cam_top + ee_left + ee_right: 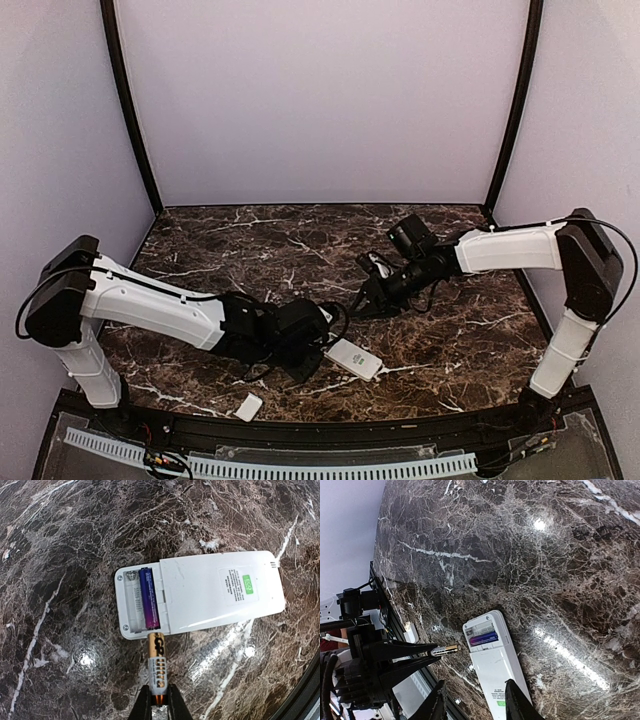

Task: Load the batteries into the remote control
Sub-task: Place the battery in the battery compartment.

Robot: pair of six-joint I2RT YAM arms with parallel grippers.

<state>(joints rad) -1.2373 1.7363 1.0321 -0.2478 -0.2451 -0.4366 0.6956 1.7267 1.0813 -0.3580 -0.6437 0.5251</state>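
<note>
The remote control lies back-up on the marble, its battery compartment uncovered. A dark bluish battery sits in one slot, and the slot beside it is bare. My left gripper is shut on the tail of a gold-and-silver battery, whose nose is just off the remote's long side edge, just outside the compartment. The right wrist view shows that battery beside the remote control. My right gripper stands open above the remote's far end, nothing between its fingers. From above, the left gripper meets the remote, while the right gripper hovers behind.
A small white cover plate lies near the table's front edge, left of the remote; it is also in the right wrist view. The black front rail runs just in front of it. Purple walls enclose the table.
</note>
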